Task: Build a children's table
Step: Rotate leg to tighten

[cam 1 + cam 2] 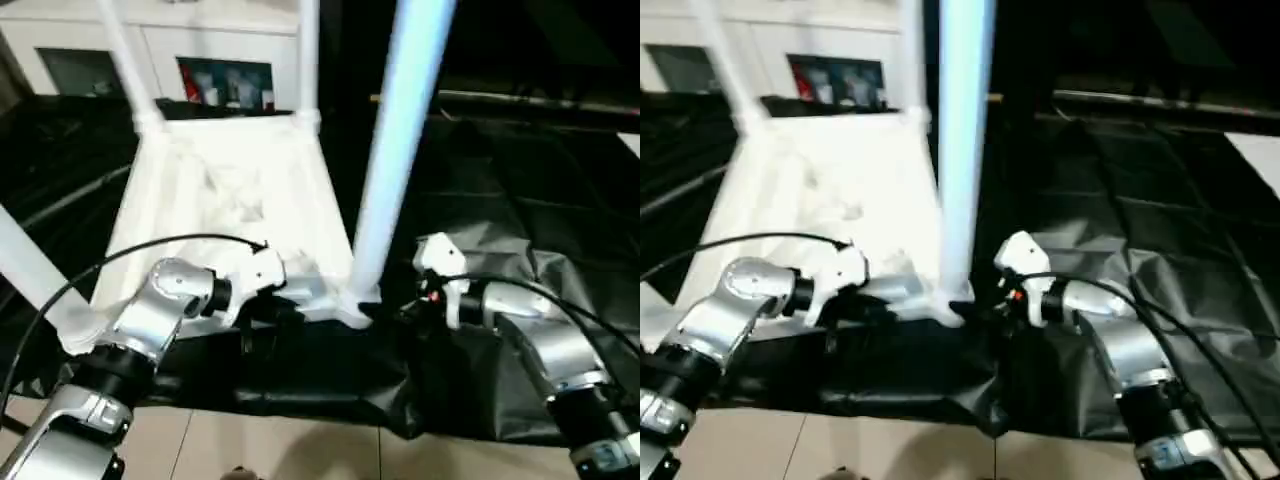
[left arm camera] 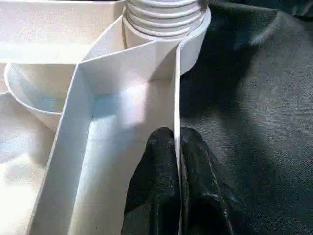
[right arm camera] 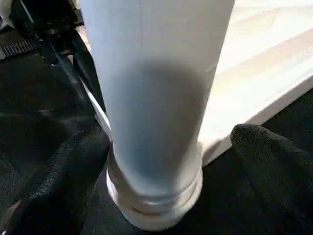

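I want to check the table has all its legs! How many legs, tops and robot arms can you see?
Legs standing in the top: 4
Table top, upside down: 1
Robot arms: 2, left and right
Total: 7

My left hand (image 2: 177, 147) is pinched shut, both black fingers (image 2: 156, 171) pressed together around a thin white edge, silver forearm angling in from the left. My right hand (image 3: 161, 161) reaches in from the right, fingers (image 3: 264, 152) spread wide apart
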Motion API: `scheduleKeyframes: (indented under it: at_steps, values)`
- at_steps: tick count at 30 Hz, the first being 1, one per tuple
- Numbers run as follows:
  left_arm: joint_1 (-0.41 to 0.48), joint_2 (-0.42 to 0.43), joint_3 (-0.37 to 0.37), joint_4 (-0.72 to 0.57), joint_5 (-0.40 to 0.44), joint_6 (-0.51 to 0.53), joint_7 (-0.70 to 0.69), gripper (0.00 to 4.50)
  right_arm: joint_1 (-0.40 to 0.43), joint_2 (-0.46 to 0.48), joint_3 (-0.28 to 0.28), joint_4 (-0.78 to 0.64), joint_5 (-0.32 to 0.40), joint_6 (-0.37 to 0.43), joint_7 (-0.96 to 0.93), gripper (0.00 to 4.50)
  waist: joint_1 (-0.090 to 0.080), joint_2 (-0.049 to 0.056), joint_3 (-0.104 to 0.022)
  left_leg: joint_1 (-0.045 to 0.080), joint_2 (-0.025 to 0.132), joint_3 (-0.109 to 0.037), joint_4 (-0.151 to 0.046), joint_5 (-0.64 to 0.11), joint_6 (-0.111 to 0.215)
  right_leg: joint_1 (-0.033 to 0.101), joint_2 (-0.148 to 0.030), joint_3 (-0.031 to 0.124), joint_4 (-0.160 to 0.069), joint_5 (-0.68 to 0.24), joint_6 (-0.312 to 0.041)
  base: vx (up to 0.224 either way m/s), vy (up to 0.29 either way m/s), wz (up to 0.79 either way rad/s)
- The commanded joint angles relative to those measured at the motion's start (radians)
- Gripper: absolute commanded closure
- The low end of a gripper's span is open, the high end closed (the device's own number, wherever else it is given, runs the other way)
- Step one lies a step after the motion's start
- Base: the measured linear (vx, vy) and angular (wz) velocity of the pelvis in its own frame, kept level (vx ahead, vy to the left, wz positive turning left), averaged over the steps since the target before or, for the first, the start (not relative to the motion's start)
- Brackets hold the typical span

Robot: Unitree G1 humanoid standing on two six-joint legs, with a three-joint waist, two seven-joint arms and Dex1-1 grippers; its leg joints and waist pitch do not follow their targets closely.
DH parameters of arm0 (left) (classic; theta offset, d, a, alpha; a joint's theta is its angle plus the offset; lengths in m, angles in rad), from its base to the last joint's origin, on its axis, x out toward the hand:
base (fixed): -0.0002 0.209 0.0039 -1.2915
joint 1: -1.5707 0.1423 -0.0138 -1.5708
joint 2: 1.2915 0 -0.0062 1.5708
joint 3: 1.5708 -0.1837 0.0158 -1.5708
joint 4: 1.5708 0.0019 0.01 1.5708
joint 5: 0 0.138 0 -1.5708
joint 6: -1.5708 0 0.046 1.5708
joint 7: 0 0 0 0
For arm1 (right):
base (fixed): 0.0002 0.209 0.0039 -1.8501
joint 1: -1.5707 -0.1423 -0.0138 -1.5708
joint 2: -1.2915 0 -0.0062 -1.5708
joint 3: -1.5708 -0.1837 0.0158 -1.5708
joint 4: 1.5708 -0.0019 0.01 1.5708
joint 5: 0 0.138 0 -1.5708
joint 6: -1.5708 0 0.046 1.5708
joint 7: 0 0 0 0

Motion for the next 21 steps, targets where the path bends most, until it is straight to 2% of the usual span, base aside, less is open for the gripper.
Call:
scheduleKeyframes:
  at_steps: [1,3,8,9,18,21]
  values:
    - [-0.010,-0.017,-0.007,-0.041,-0.036,-0.018,-0.021,4.50,-0.017,-0.003,0.006,-0.001,-0.007,-0.005,0.010,0.05,-0.004,-0.015,-0.068,0.002,0.025,0.000,-0.068,-0.204,0.053,0.051,-0.057,0.051,-0.059,-0.327,-0.174,0.000,0.000,0.00]
    - [-0.005,-0.016,-0.003,-0.056,-0.034,-0.005,-0.021,4.50,-0.015,-0.004,0.026,0.004,-0.013,-0.016,0.016,0.05,-0.003,-0.016,-0.067,0.002,0.024,0.000,-0.068,-0.203,0.050,0.052,-0.057,0.051,-0.060,-0.338,-0.165,0.000,0.000,0.00]
    - [-0.005,-0.017,-0.003,-0.060,-0.031,0.005,-0.020,4.50,-0.020,0.010,0.023,0.022,-0.011,-0.016,0.019,0.05,-0.003,-0.015,-0.069,0.000,0.025,0.000,-0.067,-0.190,0.052,0.053,-0.057,0.051,-0.056,-0.313,-0.172,0.000,0.000,0.00]
    - [-0.005,-0.016,-0.004,-0.059,-0.029,0.006,-0.018,4.50,-0.023,0.016,0.021,0.028,-0.013,-0.014,0.020,0.31,-0.003,-0.015,-0.069,0.000,0.024,0.000,-0.067,-0.186,0.053,0.053,-0.057,0.051,-0.055,-0.305,-0.175,0.000,0.000,0.00]
    - [-0.007,-0.017,-0.006,-0.053,-0.024,0.010,-0.016,4.50,-0.037,0.031,0.027,0.069,-0.020,-0.026,0.014,1.03,-0.003,-0.015,-0.070,0.001,0.024,0.001,-0.065,-0.179,0.053,0.054,-0.056,0.051,-0.053,-0.285,-0.186,0.000,0.000,0.00]
    - [-0.005,-0.014,-0.006,-0.056,-0.023,0.015,-0.016,4.50,-0.040,0.033,0.032,0.081,-0.030,-0.035,0.021,1.26,-0.002,-0.014,-0.070,0.001,0.023,0.001,-0.065,-0.181,0.053,0.054,-0.057,0.051,-0.054,-0.300,-0.179,0.000,0.000,0.00]
